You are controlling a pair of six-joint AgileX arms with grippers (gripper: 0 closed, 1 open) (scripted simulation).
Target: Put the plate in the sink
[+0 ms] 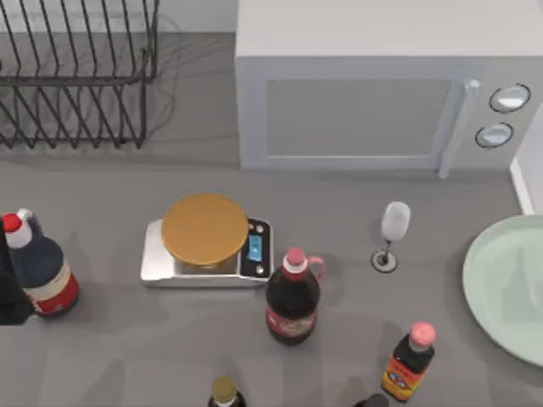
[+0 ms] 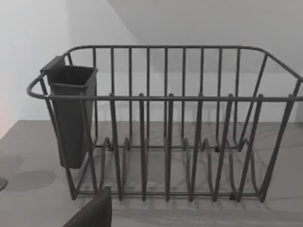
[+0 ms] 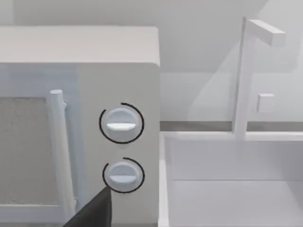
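Right now nothing's grasped, so I'd judge this the approach step, pre-pickup. Near edge of the top view: small sauce bottle (image 1: 408,363) w/ pink cap, another dark bottle top (image 1: 224,392) beside it, then a dark-red jug (image 1: 293,298). At far left a blue bottle (image 1: 39,270) w/ red cap. Plate (image 1: 507,284) lies flat on the counter at the right edge, partly cut off by frame, well apart from the bottles; nothing on it. Mid-table: scale (image 1: 206,252) w/ its orange-brown disc, and a wine glass (image 1: 392,233) upright between scale and plate. Farther back: microwave (image 1: 386,93) and, at far left, dish rack (image 1: 76,72). Sink rim (image 1: 520,185) is a thin white strip just beyond the plate, beside the microwave; right wrist view shows the basin (image 3: 232,179) w/ a white faucet (image 3: 246,75) next to the microwave knobs. Right gripper (image 3: 92,213): just a dark finger tip in view, can't tell if fingers are apart or together. Left gripper (image 2: 94,213): same, can't tell; it faces the rack, looks parked. Next move, my guess: right arm drops to the plate's near rim, pinches the edge, lifts clear of the glass, carries back over the rim into the basin. Glossy, thin edge — slip risk.
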